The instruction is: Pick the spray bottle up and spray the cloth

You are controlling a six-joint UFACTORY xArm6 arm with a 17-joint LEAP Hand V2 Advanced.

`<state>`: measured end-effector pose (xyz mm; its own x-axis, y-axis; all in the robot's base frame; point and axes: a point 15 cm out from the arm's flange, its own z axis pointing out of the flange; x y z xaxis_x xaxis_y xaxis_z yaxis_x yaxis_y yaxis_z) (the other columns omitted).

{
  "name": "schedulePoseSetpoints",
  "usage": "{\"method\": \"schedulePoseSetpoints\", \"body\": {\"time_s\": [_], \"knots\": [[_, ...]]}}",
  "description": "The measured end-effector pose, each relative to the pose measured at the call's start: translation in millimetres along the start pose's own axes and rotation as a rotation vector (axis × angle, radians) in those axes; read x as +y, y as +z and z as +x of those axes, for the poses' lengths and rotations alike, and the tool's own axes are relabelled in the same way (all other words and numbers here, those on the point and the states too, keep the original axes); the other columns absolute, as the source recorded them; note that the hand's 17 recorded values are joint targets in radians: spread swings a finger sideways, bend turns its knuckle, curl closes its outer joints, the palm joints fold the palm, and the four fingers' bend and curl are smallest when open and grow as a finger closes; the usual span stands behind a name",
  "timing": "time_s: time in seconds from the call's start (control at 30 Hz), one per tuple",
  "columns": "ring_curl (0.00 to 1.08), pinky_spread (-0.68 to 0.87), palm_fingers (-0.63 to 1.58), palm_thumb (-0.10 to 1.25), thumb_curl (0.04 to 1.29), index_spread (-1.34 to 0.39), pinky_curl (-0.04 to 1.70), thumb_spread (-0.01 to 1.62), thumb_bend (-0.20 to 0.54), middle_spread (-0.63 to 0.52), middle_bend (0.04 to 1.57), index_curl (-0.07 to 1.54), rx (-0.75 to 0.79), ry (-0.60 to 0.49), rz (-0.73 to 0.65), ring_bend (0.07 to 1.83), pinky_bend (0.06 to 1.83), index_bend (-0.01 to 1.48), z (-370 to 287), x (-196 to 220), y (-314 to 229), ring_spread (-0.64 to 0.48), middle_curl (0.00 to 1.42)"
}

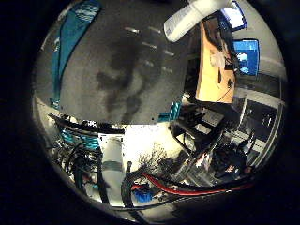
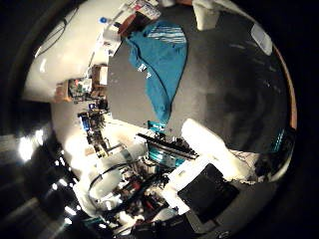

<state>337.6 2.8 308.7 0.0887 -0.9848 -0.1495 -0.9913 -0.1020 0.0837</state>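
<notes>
A teal cloth with pale stripes (image 2: 159, 62) lies spread on the grey table (image 2: 234, 85); its edge also shows in the little finger side view (image 1: 77, 30). My hand (image 2: 211, 167) hovers above the table away from the cloth, and its shadow (image 1: 120, 77) falls on the bare grey top. A white finger (image 1: 187, 17) reaches out straight, with nothing in it. I cannot make out a spray bottle for certain. Two small white shapes (image 2: 209, 14) show beyond the cloth, too unclear to name.
A cluttered shelf with boxes (image 2: 120, 25) stands past the table's end by the cloth. A wooden desk (image 1: 214, 70) with lit monitors (image 1: 246, 54) stands beside the table. Dark stands and gear (image 1: 202, 136) crowd the floor below the table's edge.
</notes>
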Motion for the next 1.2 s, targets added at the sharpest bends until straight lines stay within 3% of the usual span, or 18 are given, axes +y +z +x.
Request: {"method": "schedulePoseSetpoints", "body": {"time_s": [0.57, 0.7, 0.8, 0.93, 1.2], "knots": [[0.20, 0.36, 0.35, 0.76, 0.35, -0.34, 0.27, 1.11, -0.022, -0.07, 0.25, 0.36, -0.101, 0.088, 0.214, 0.20, 0.20, 0.17, 77.1, 12.6, -42.9, 0.11, 0.36], [0.20, 0.36, 0.27, 0.54, 0.29, -0.31, 0.29, 1.05, -0.063, -0.03, 0.22, 0.33, -0.095, 0.123, 0.237, 0.19, 0.23, 0.15, 99.3, 18.8, -47.5, 0.14, 0.36], [0.21, 0.36, 0.23, 0.42, 0.27, -0.30, 0.30, 1.00, -0.045, 0.00, 0.21, 0.31, -0.117, 0.172, 0.287, 0.20, 0.25, 0.15, 117.2, 19.2, -52.9, 0.15, 0.36], [0.22, 0.36, 0.12, 0.35, 0.27, -0.29, 0.32, 0.95, -0.039, 0.06, 0.18, 0.30, -0.155, 0.204, 0.372, 0.19, 0.31, 0.16, 141.7, 17.5, -60.8, 0.18, 0.34], [0.24, 0.34, -0.01, 0.28, 0.27, -0.26, 0.33, 0.89, -0.034, 0.14, 0.18, 0.27, -0.151, 0.219, 0.388, 0.22, 0.38, 0.16, 178.7, 26.9, -58.8, 0.19, 0.30]]}}
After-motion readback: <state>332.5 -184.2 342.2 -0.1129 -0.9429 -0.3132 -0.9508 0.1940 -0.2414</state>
